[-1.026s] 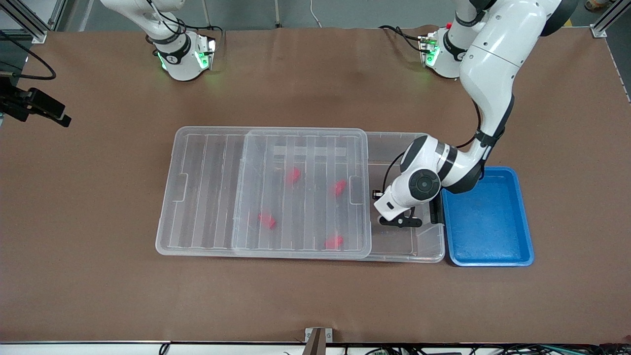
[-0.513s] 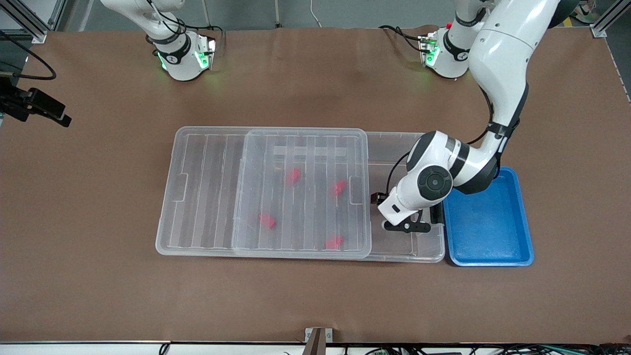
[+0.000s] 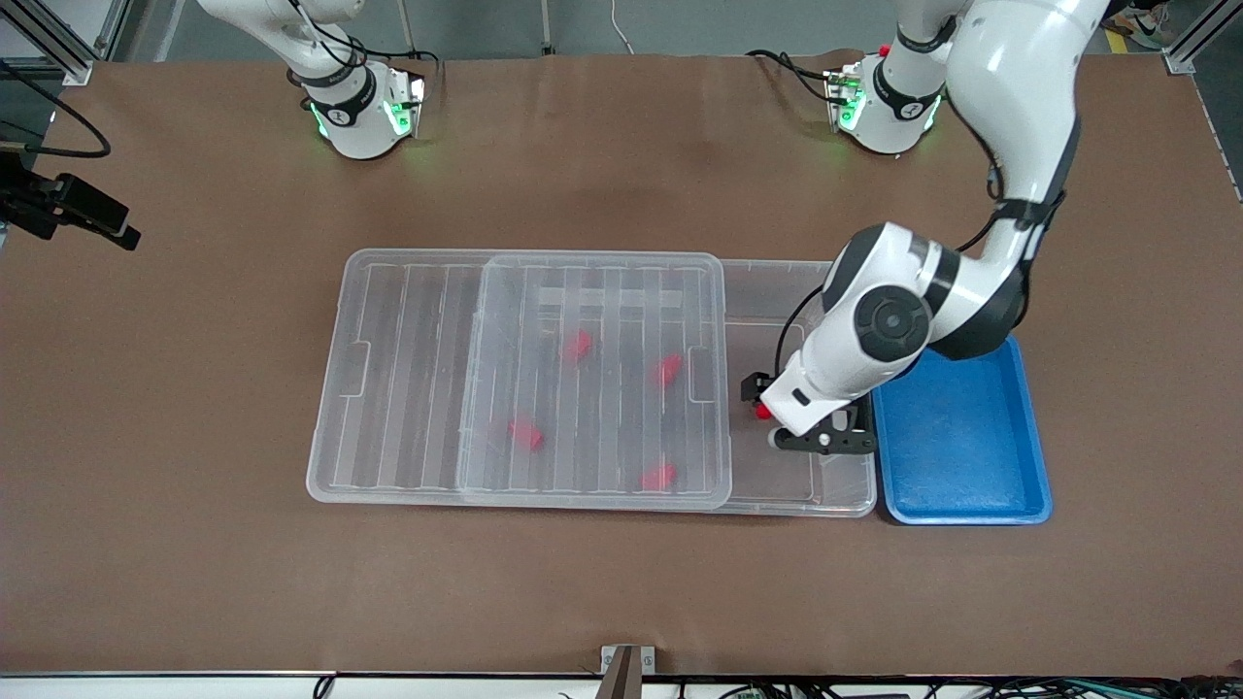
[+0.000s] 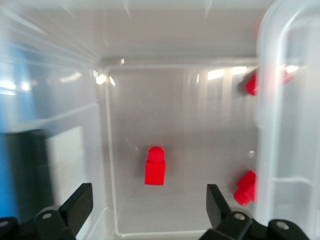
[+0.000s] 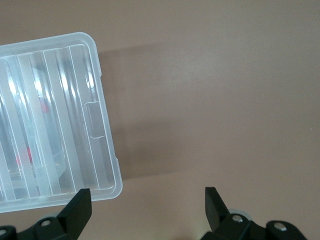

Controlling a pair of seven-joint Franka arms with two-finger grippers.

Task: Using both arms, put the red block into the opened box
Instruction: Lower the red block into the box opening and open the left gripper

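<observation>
The clear box [image 3: 837, 507] lies mid-table, its ribbed lid [image 3: 408, 369] slid toward the right arm's end. The red block [image 3: 764, 412] lies loose on the floor of the box's uncovered end. My left gripper [image 3: 825, 439] hovers over that end, open and empty. In the left wrist view the red block [image 4: 155, 166] rests flat on the box floor [image 4: 200, 125], ahead of the open left gripper [image 4: 148, 205] and touching neither finger. My right gripper [image 5: 147, 202] is open over bare table beside a corner of the lid [image 5: 75, 125]; it shows at the left edge of the front view.
Several other red blocks lie in the box under the lid, such as one [image 3: 668, 368] and another [image 3: 658, 476]. A blue tray [image 3: 961, 427] stands against the box at the left arm's end.
The left gripper has opened and let go of the red block, which now lies on the box floor. The left hand has risen and shifted toward the blue tray.
</observation>
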